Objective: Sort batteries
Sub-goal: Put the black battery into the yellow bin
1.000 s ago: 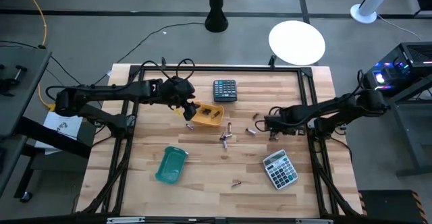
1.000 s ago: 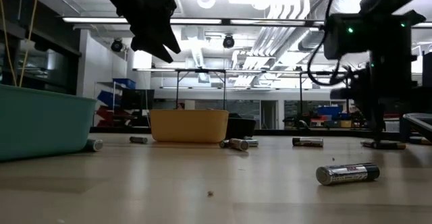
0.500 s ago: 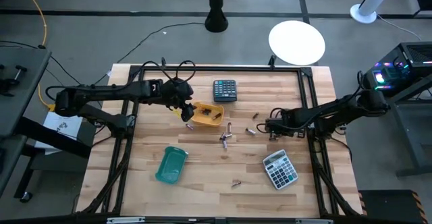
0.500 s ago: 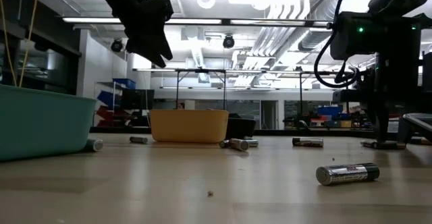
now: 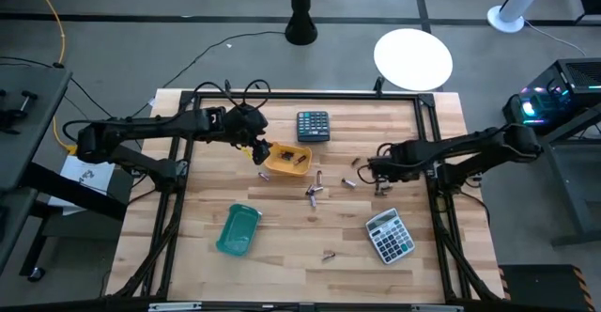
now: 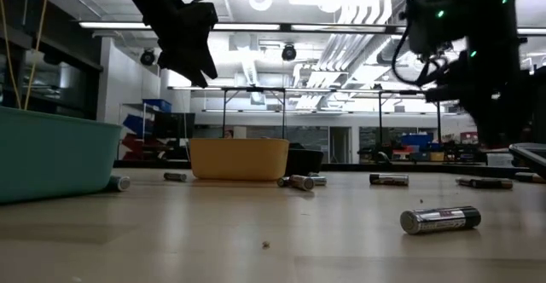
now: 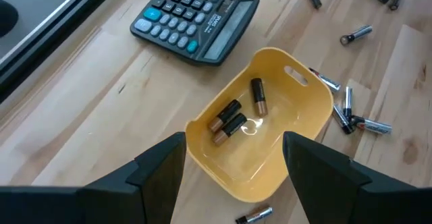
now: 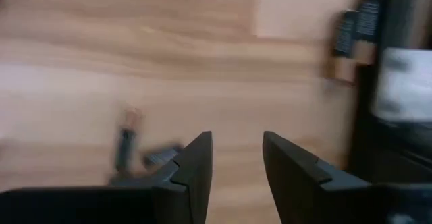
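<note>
In the high view the left gripper (image 5: 256, 149) hangs left of centre in the frame, just at the left edge of the yellow tray (image 5: 287, 160), its fingers spread apart and holding nothing; the left wrist view shows the tray (image 7: 270, 177) between those two dark fingers (image 7: 158, 166) with three batteries (image 7: 233, 119) lying inside it. A dark calculator (image 5: 313, 125) sits just above and right of the tray, and a small battery (image 5: 264, 175) lies on the wooden table (image 5: 282, 246) at the tray's lower left corner. Right of centre, the right gripper (image 5: 373, 170) hovers over the table near a few loose batteries (image 5: 348, 181); its fingers (image 8: 192, 166) stand apart with nothing between them, though that wrist view is blurred and what look like two cells (image 8: 128, 143) are only faint shapes. A cluster of batteries (image 5: 313, 193) lies mid-frame below the tray, and one more (image 5: 329, 254) sits lower, towards the bottom centre. A teal tray (image 5: 238, 229) rests at lower left, a grey calculator (image 5: 389, 235) at lower right. In the low view one battery (image 6: 439, 219) lies nearest the camera at lower right, others line the far edge.
</note>
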You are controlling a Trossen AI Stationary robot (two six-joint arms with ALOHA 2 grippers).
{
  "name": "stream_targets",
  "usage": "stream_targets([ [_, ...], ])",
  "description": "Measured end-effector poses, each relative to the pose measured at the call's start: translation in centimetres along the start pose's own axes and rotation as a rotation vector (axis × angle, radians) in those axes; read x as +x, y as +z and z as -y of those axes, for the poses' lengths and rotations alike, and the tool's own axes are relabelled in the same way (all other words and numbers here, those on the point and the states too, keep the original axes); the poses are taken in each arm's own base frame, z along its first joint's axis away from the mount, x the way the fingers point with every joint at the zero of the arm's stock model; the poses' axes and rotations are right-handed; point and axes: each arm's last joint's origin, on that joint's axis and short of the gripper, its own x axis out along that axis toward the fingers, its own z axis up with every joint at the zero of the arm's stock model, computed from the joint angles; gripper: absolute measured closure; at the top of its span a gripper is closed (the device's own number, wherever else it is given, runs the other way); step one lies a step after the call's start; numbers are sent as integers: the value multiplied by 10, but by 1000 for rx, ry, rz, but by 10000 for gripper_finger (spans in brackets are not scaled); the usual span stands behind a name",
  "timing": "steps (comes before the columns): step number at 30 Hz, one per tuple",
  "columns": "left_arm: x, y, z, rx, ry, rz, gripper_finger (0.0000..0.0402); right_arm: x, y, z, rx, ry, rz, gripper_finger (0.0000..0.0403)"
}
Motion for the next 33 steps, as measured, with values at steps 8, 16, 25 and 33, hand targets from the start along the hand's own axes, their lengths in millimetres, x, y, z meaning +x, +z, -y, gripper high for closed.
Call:
stream_targets([
  [8,0,0,0,-5,-1,-3,161,-1,-43,-3,138,96,-36,279],
  [16,0,0,0,-5,0,-5,161,12,-66,2,390,132,-41,279],
  [25,0,0,-1,-4,2,-5,161,34,-35,-5,632,178,-25,279],
  [33,0,-1,-1,-10,3,-9,161,55,-29,-6,687,249,-59,279],
])
